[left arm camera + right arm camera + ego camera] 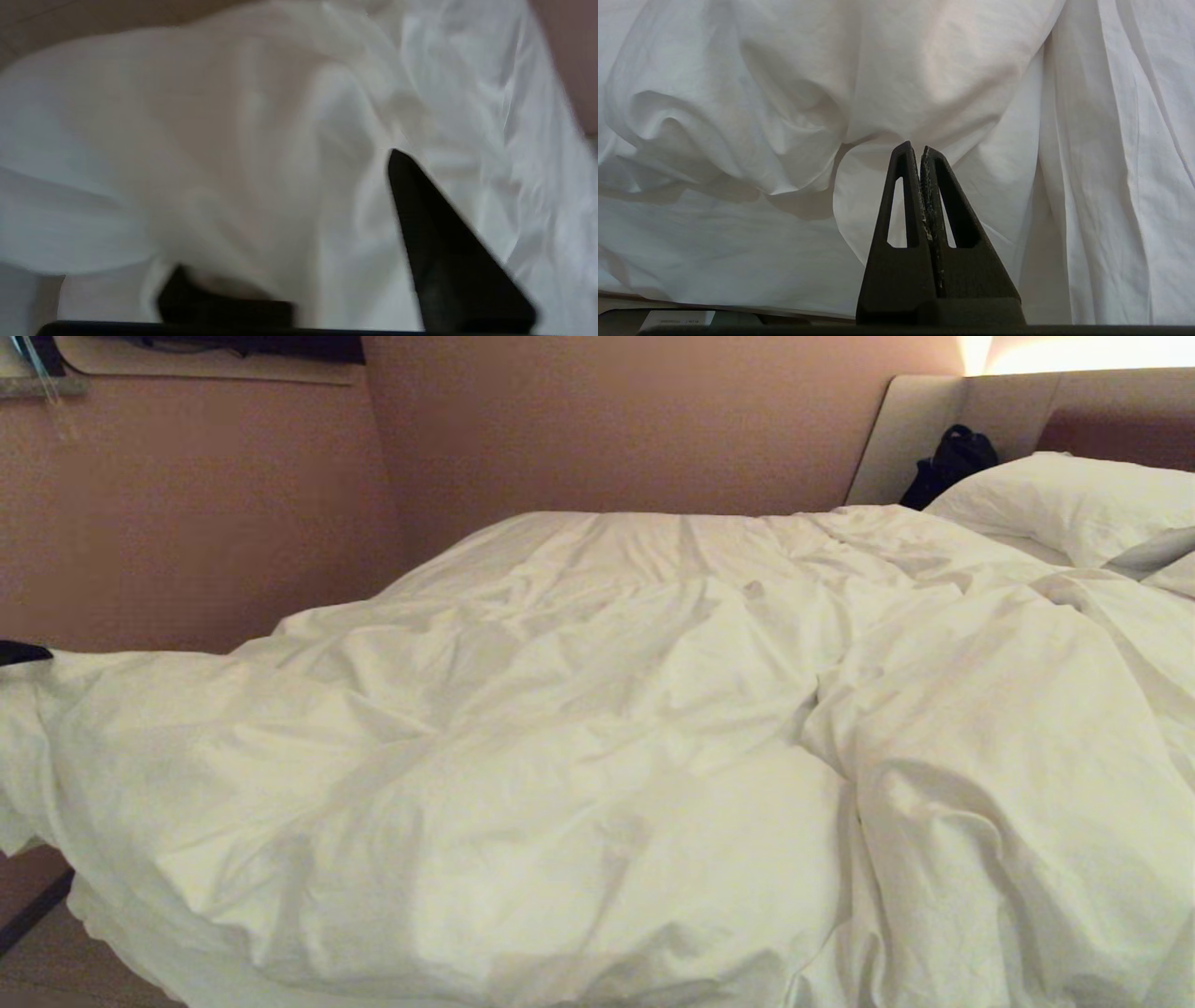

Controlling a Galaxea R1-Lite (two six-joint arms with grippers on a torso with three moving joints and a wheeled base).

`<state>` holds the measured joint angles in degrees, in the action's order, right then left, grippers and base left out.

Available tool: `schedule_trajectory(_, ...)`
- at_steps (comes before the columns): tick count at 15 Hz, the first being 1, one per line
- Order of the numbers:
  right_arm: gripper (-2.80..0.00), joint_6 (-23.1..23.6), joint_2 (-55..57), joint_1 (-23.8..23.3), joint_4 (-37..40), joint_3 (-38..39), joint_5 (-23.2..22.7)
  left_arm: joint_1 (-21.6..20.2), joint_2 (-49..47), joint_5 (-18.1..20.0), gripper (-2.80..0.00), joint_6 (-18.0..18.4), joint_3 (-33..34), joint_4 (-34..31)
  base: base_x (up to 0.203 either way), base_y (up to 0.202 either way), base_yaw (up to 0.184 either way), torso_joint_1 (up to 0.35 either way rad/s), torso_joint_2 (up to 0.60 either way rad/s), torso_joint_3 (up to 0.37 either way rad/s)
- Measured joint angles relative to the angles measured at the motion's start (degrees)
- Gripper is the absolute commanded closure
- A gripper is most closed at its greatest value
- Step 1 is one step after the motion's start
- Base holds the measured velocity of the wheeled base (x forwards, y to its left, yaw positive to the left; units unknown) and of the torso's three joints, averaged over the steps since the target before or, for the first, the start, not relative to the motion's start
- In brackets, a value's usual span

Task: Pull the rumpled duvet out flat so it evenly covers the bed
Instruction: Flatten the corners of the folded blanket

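Head view: duvet [579, 728] lay rumpled across the bed [924, 439], its corner drawn out to the left hand [21, 653] at frame edge. Left fingers [448, 252] stood apart, cloth between them. Right hand [920, 151] pressed together, empty, just below hanging folds.

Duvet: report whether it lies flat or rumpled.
Rumpled: the duvet spreads over the bed with deep creases and a bunched ridge on the right.

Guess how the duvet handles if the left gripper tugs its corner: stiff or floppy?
Likely floppy: the duvet lies in soft folds and creases. Probably bulky rather than light, since it puffs up thickly over the bed. A corner tug may just stretch that corner while the far ridges stay rumpled.
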<state>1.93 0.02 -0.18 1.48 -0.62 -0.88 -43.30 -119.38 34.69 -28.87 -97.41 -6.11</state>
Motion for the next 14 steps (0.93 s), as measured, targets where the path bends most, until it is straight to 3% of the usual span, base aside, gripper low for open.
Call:
schedule_trajectory(4,0.00,-0.02,0.00,0.00,0.01,0.00,0.02,-2.00,8.47,-0.02,-2.80,11.86,14.52,-0.03,0.000,0.000,0.000,0.000,0.00,0.000)
schedule_trajectory(8,0.00,-0.02,0.00,0.00,0.00,0.00,0.00,-7.39,15.43,0.11,-2.80,23.90,30.91,0.30,0.000,0.000,0.000,0.000,0.00,0.000)
schedule_trajectory(14,0.00,-0.01,0.00,0.00,0.01,0.00,0.03,-11.46,20.96,0.24,-2.80,31.19,46.98,2.87,0.000,0.000,0.000,0.000,0.00,0.000)
